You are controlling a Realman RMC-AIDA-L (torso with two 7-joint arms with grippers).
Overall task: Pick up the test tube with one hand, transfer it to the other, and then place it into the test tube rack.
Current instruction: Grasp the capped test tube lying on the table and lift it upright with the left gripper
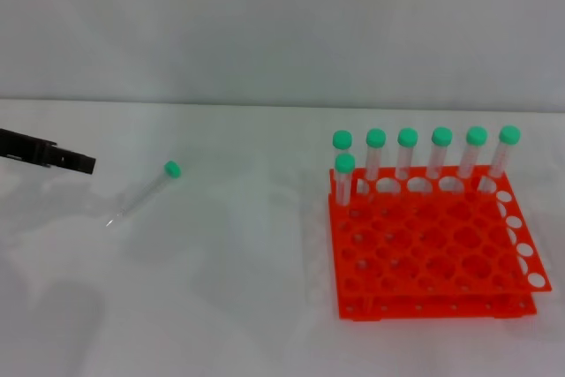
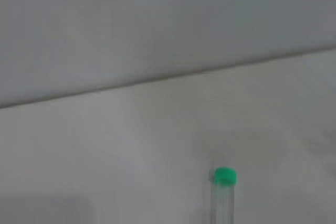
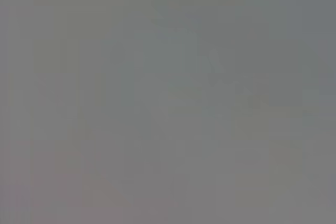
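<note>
A clear test tube [image 1: 144,192] with a green cap lies flat on the white table, left of the middle, cap toward the back. It also shows in the left wrist view [image 2: 222,195]. My left gripper [image 1: 78,162] reaches in from the left edge and hangs left of the tube, apart from it. The orange-red test tube rack [image 1: 433,249] stands at the right with several green-capped tubes [image 1: 408,154] upright in its back rows. My right gripper is out of view; the right wrist view shows only plain grey.
The white table [image 1: 238,306] runs back to a grey wall [image 1: 282,24]. Bare tabletop lies between the lying tube and the rack.
</note>
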